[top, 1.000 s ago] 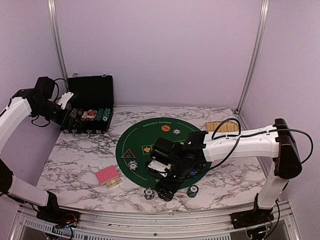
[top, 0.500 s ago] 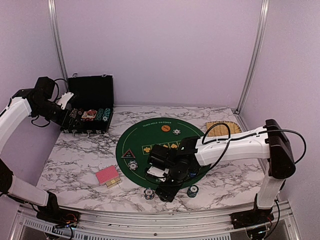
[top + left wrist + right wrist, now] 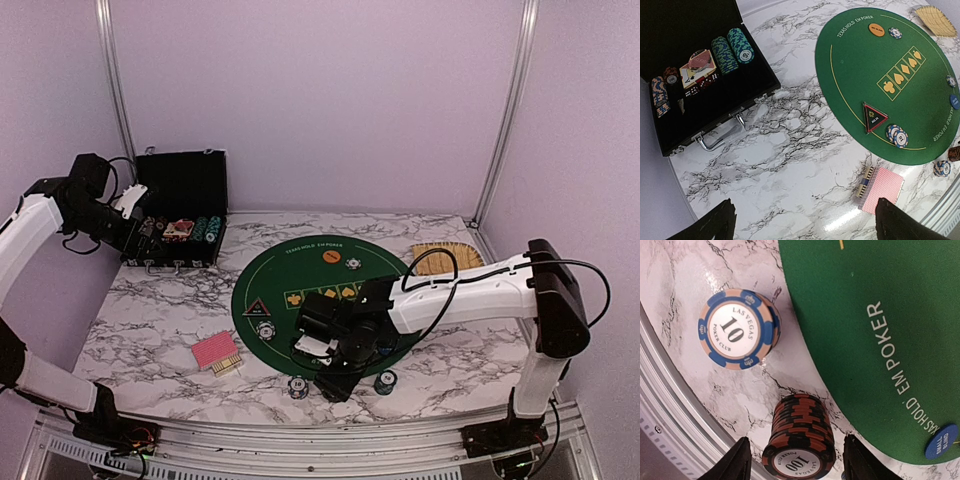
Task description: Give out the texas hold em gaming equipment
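1. Right gripper (image 3: 792,462): fingers apart, straddling one "100" stack (image 3: 800,437) on the marble at the near edge, with a gap on each side.
2. Alongside: one "10" stack (image 3: 737,330), one teal stack (image 3: 385,381), one card deck (image 3: 215,352).
3. Mat (image 3: 300,265): one triangular button (image 3: 874,116), one orange button (image 3: 877,30); blue button (image 3: 941,441) cut off.
4. Left gripper (image 3: 804,222): fingers wide apart, empty. Chips in the case (image 3: 685,25) cannot be counted.

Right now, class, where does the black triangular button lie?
In the top view the black triangular button lies on the left part of the green mat, just beyond a blue-and-white chip stack at its near-left edge.
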`<move>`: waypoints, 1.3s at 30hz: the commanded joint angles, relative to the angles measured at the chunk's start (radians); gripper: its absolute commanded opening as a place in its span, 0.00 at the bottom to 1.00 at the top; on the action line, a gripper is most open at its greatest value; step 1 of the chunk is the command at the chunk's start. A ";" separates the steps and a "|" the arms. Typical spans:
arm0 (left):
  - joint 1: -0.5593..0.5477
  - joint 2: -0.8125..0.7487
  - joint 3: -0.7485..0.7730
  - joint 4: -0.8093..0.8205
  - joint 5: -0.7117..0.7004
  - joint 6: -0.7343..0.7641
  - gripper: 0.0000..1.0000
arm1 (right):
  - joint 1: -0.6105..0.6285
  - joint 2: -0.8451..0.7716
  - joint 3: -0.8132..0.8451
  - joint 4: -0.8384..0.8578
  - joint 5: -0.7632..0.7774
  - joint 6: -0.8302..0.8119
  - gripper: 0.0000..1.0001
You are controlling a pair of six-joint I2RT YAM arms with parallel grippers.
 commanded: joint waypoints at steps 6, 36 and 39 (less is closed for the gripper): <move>0.001 -0.013 0.025 -0.031 0.004 0.011 0.99 | -0.005 -0.002 -0.007 0.021 0.001 -0.008 0.46; 0.002 -0.006 0.022 -0.031 0.016 0.008 0.99 | -0.003 -0.022 0.033 -0.029 0.006 -0.010 0.46; 0.002 -0.006 0.022 -0.031 0.015 0.008 0.99 | -0.003 -0.023 0.031 -0.029 0.004 -0.010 0.40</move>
